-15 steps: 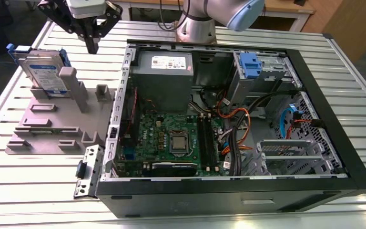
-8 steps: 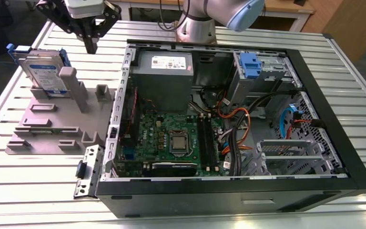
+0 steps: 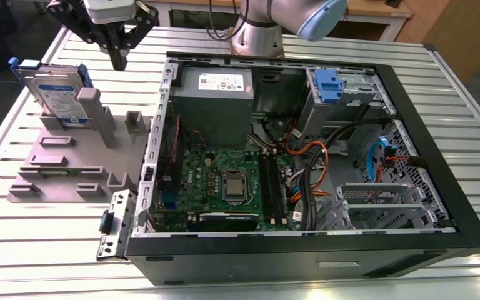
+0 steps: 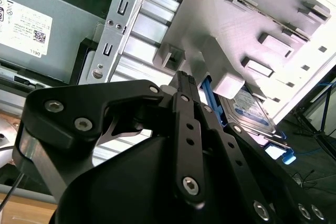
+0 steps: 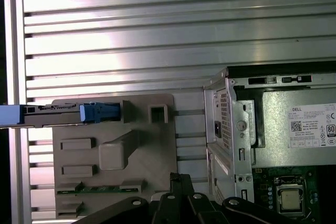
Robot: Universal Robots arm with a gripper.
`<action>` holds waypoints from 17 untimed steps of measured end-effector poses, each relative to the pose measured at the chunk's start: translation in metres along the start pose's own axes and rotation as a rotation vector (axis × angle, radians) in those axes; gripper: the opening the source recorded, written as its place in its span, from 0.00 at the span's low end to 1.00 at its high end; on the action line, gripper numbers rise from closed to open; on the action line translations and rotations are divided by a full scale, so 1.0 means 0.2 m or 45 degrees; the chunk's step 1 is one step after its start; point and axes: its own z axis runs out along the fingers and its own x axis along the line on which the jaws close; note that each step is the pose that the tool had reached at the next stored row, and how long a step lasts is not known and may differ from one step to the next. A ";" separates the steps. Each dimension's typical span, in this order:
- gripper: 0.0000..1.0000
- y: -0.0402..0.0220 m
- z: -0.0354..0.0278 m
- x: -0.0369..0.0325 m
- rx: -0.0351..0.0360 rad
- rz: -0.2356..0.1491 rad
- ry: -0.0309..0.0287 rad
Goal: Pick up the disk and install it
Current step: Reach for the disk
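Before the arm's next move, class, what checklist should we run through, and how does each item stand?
1. The disk stands upright in the holder: ok.
2. The gripper is empty: ok.
3. The gripper is lined up over the disk: not ok; it hangs off to the exterior view's right of it.
4. Jaws are open for a grasp: not ok; they are shut.
5. The case is open on top: ok.
6. A bay is free for the disk: cannot tell.
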 end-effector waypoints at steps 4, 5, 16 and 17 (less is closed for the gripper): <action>0.11 0.000 0.001 0.002 -0.0002 0.000 -0.0003; 0.11 0.000 0.001 0.005 -0.0002 0.000 -0.0002; 0.11 -0.001 0.005 0.035 -0.0001 0.000 0.0004; 0.11 -0.001 0.005 0.036 -0.0001 0.000 0.0004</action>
